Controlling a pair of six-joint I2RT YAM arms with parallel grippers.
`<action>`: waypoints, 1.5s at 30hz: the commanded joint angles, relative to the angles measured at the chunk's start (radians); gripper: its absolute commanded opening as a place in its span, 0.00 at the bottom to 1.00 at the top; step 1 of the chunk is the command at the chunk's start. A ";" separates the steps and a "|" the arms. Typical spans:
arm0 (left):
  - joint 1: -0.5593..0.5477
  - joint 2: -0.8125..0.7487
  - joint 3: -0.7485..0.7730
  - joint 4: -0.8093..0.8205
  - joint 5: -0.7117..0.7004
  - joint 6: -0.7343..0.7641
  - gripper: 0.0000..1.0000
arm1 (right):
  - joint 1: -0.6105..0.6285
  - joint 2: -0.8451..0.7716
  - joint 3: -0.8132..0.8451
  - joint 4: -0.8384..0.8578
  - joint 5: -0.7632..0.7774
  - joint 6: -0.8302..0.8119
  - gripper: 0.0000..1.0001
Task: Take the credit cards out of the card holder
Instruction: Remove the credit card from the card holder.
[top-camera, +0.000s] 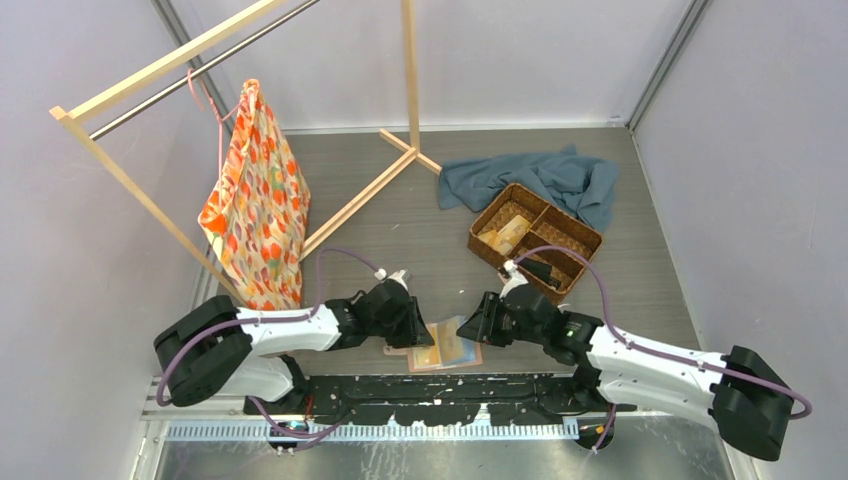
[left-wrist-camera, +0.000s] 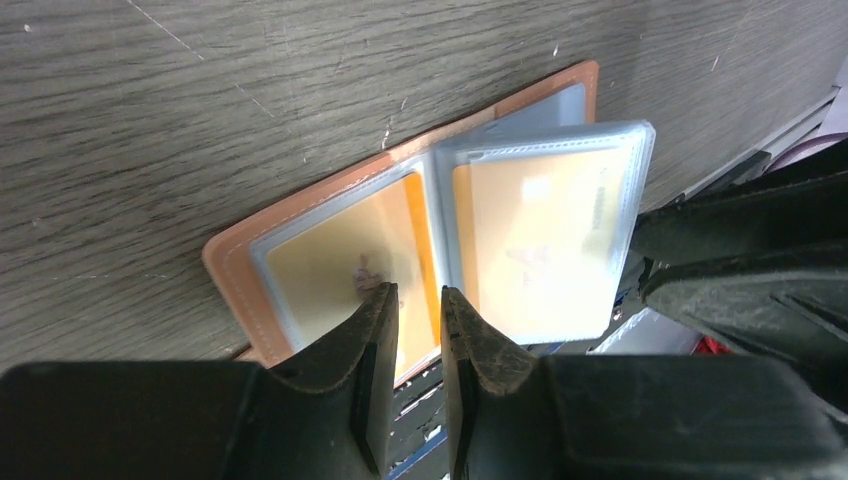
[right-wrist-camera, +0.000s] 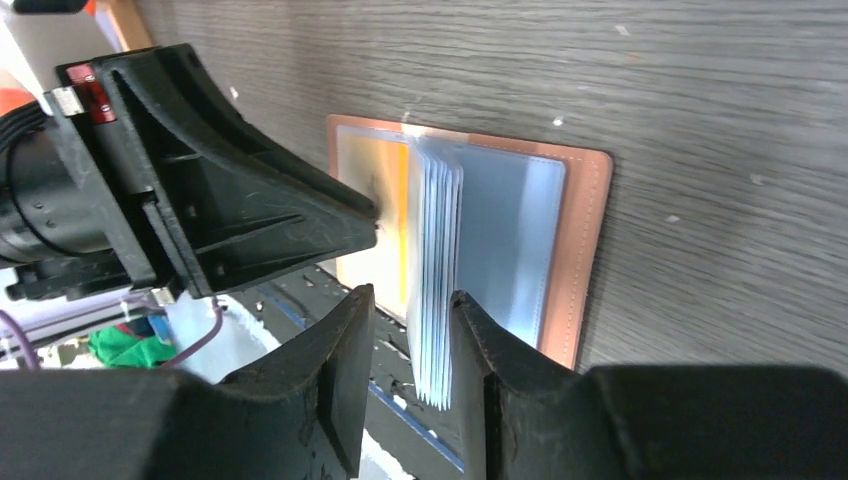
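Note:
The salmon-pink card holder (top-camera: 447, 346) lies open at the table's near edge. Clear sleeves hold tan-gold credit cards (left-wrist-camera: 320, 262). In the left wrist view its pink border (left-wrist-camera: 225, 255) shows at the left. My left gripper (top-camera: 405, 325) has its jaws a narrow gap apart (left-wrist-camera: 420, 295), tips down on the left page, holding nothing. My right gripper (top-camera: 482, 322) is open (right-wrist-camera: 412, 298) with its fingers on either side of the upright stack of sleeves (right-wrist-camera: 438, 250). It touches them only on the right side. The holder's right half (right-wrist-camera: 585, 230) lies flat.
A brown woven three-compartment basket (top-camera: 575, 232) with tan and black flat things in it stands behind the right arm. A blue cloth (top-camera: 545, 178) lies behind it. A floral bag (top-camera: 258, 205) hangs from a wooden rack (top-camera: 345, 205) at the back left.

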 joint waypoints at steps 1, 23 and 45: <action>0.004 -0.006 -0.013 -0.002 -0.015 0.016 0.24 | 0.003 0.060 0.062 0.170 -0.105 -0.023 0.38; 0.227 -0.556 0.008 -0.555 -0.075 0.097 0.26 | 0.053 0.400 0.207 0.385 -0.216 -0.085 0.37; 0.203 -0.255 -0.005 -0.184 0.196 0.096 0.35 | 0.035 0.093 0.063 0.064 0.011 -0.061 0.41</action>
